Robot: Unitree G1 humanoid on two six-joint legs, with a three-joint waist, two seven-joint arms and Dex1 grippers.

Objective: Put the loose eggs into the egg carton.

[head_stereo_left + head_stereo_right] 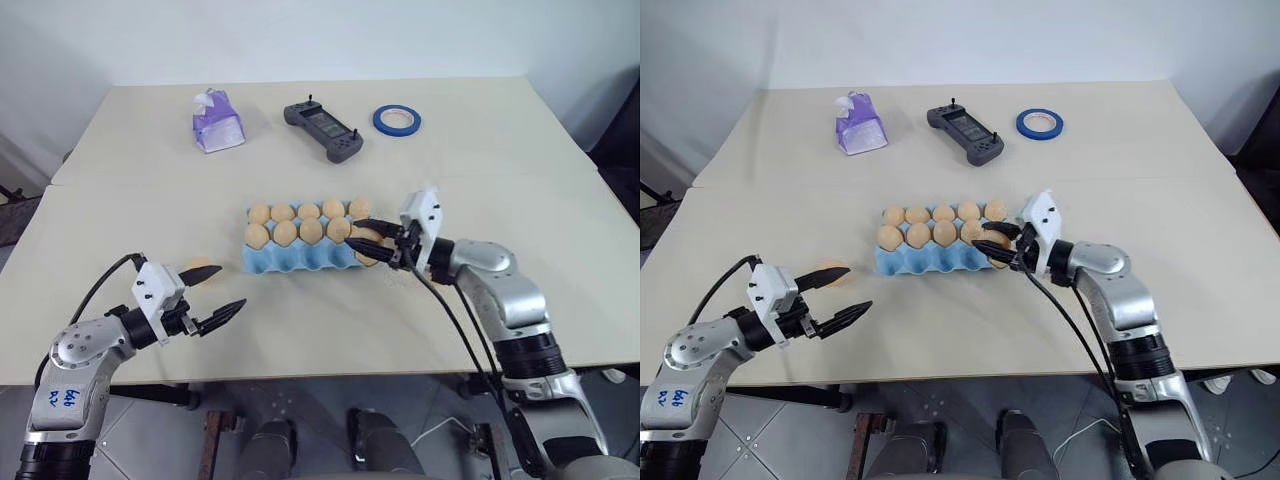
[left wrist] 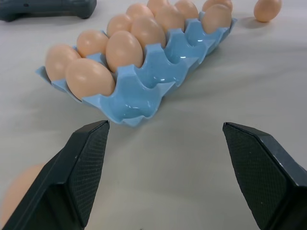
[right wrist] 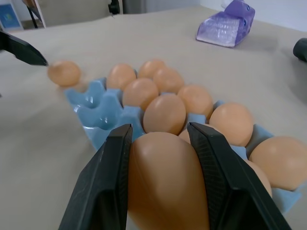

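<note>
Beige counter [image 1: 300, 330], two arms over it. Light blue egg carton [image 1: 300, 258] mid-counter, long axis running left-right; back and middle rows filled, front row of cups bare except at the right end.

Right claw [image 1: 366, 240] shut on an egg [image 3: 165, 179], level, at the carton's right end; the empty front cups lie just left and toward the robot from it, so this arm is nearer them.

Left claw [image 1: 225, 312] wide open, holding nothing, near the carton's front-left corner. One loose egg [image 1: 200, 268] on the counter just left of the carton, apparently beside the left claw's far finger
</note>
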